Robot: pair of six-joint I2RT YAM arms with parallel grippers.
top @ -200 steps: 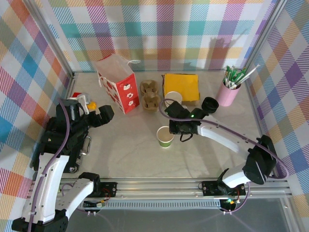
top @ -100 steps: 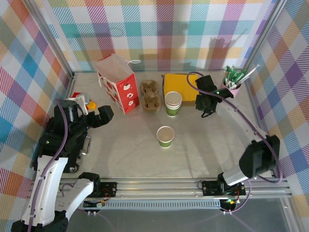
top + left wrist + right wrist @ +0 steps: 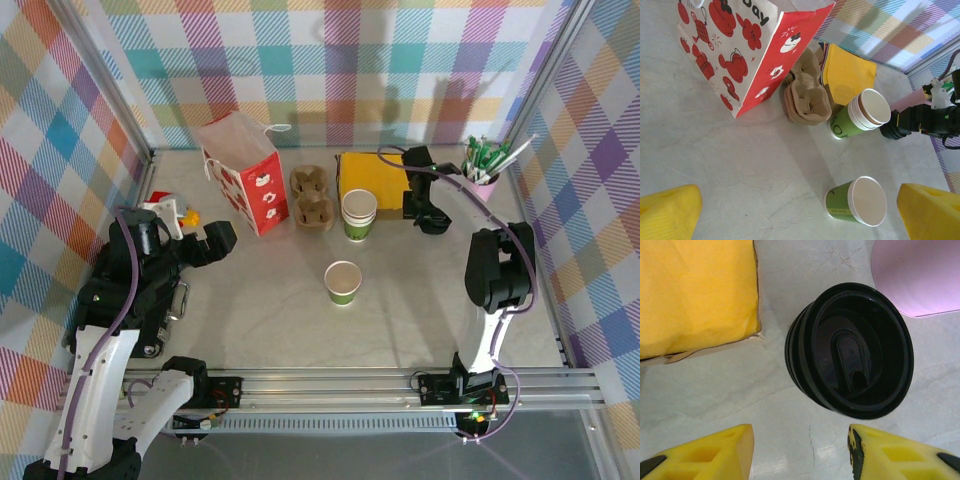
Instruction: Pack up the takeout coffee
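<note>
**Top external view.** The takeout coffee cup, white above a green band, stands upright and open-topped on the table just below the centre of the frame, apart from everything else. Above it stands a nested stack of matching cups. To the left of the stack lie a brown pulp cup carrier and a red-and-white paper bag; behind the stack, a pile of yellow napkins. At upper right is a pink holder of green-and-white sticks.

**Left wrist view.** The left gripper has its jaws spread wide and holds nothing. Its yellow fingertips sit in the two lower corners, and the single cup stands at lower centre-right, just beside the right fingertip.

**Right wrist view.** The right gripper has its jaws parted, with bare table between them. A stack of black cup lids lies at centre, above the fingers and untouched. The napkins fill the upper left and the pink holder the upper right.
</note>
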